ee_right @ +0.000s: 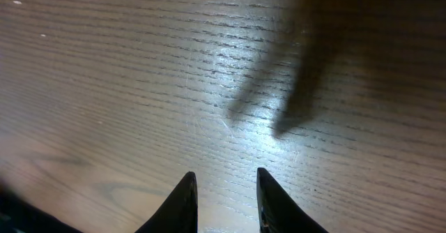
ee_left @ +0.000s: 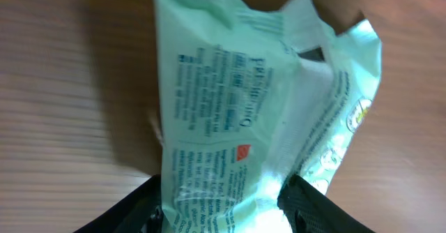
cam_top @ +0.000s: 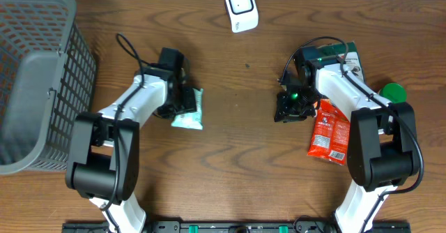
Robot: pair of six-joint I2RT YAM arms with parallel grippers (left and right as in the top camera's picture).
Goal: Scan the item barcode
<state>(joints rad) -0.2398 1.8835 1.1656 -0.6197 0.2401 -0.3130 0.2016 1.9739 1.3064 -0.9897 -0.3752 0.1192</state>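
Left of table centre: left gripper [ee_left: 223,194] pinching a mint-green pouch [ee_left: 237,86] between its fingers, printed side toward the wrist camera, well apart from the white scanner [cam_top: 240,8] at the far edge. Right of centre: right gripper [ee_right: 224,176], fingers slightly parted with nothing between them, over bare table [ee_right: 104,86], near a red packet [cam_top: 329,130]. Far left: grey basket [cam_top: 35,65].

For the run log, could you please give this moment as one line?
left gripper: shut on green packet | right gripper: open, empty, over table
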